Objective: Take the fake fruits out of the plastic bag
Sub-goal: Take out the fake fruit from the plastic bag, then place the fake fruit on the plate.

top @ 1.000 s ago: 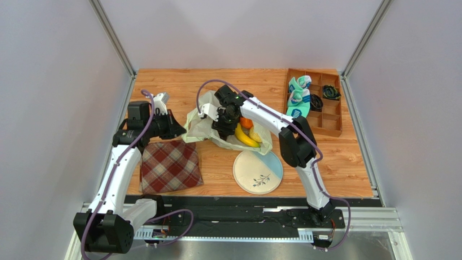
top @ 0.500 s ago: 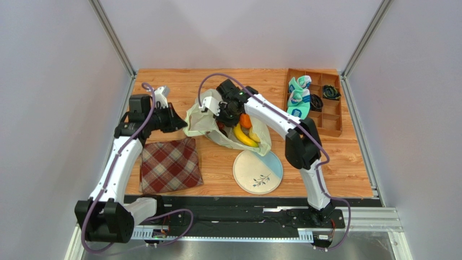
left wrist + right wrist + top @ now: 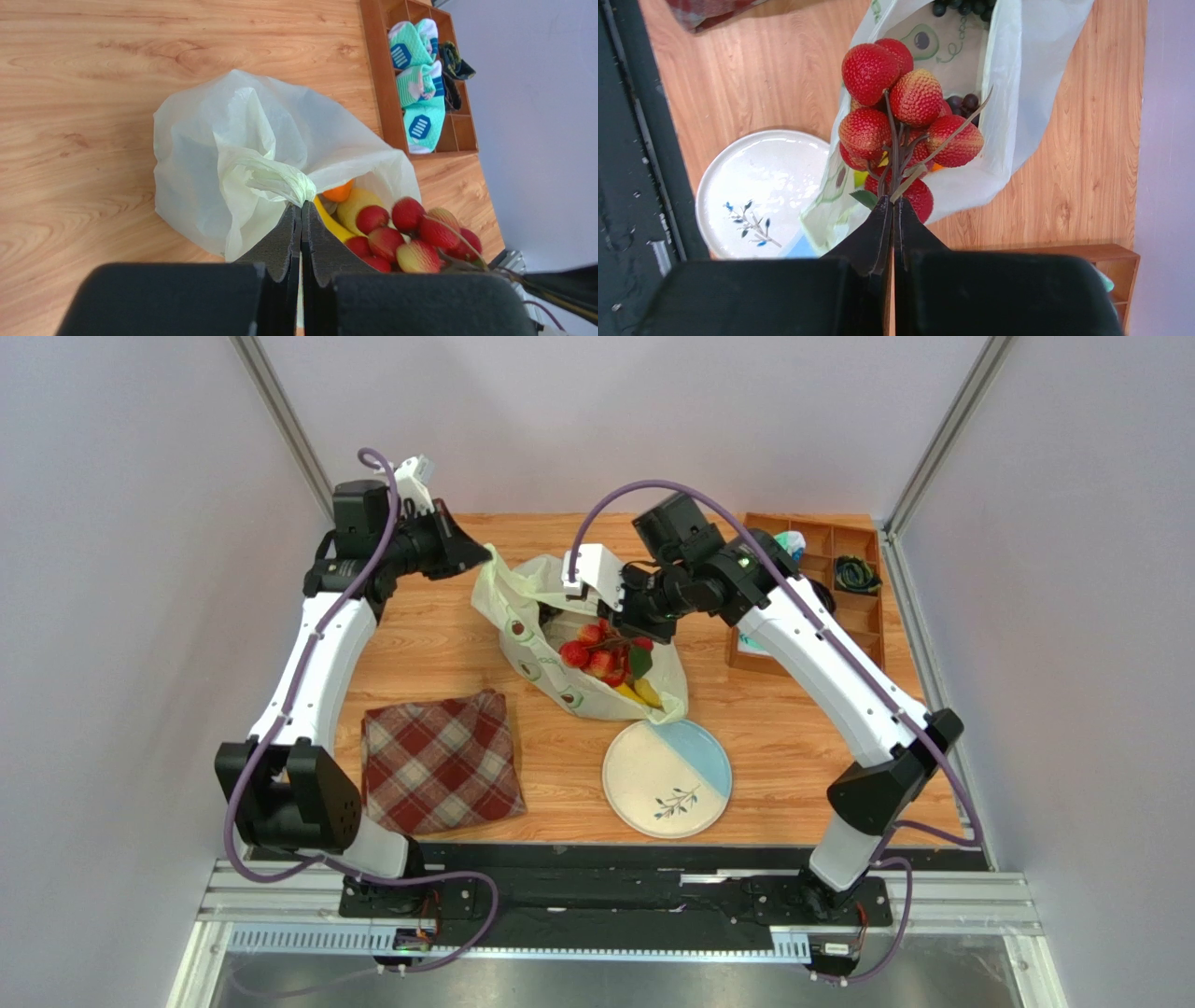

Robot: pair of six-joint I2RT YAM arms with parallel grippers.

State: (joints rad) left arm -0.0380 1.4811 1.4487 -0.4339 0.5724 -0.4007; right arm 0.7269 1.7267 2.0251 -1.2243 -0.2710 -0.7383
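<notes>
Nearest the desk's near edge, the white-and-blue plate (image 3: pixel 668 779) is lying flat a little right of centre, and the red plaid cloth (image 3: pixel 439 765) is lying left of it, toward the near-left corner. Bare wood is showing between the two, and more is running from the plate out to the right edge.

Past the plate, the plastic bag (image 3: pixel 522 616) is taking up the middle of the desk, its mouth gaping toward my right side. Its low edge is reaching the plate's far rim in the overhead view; I cannot tell whether they are touching. Inside the mouth the yellow banana (image 3: pixel 328 221), a yellowish pear (image 3: pixel 356 203) and the orange (image 3: pixel 340 190) are lying together, and the dark purple grape bunch (image 3: pixel 962 103) is sitting deeper in.

My right gripper (image 3: pixel 892 200) is pinching the stem of the red lychee bunch (image 3: pixel 906 112) with its fingers pressed together, and the bunch is hanging over the bag's mouth, clear of the rim.

My left gripper (image 3: pixel 302 206) is clamped tight on a bunched fold of the bag's rim, holding it up near the far edge, left of centre. Open wood is stretching left of the bag to the left edge.

In the far-right corner the wooden divided tray (image 3: pixel 390 84) is holding green socks (image 3: pixel 414 77), well apart from the bag
</notes>
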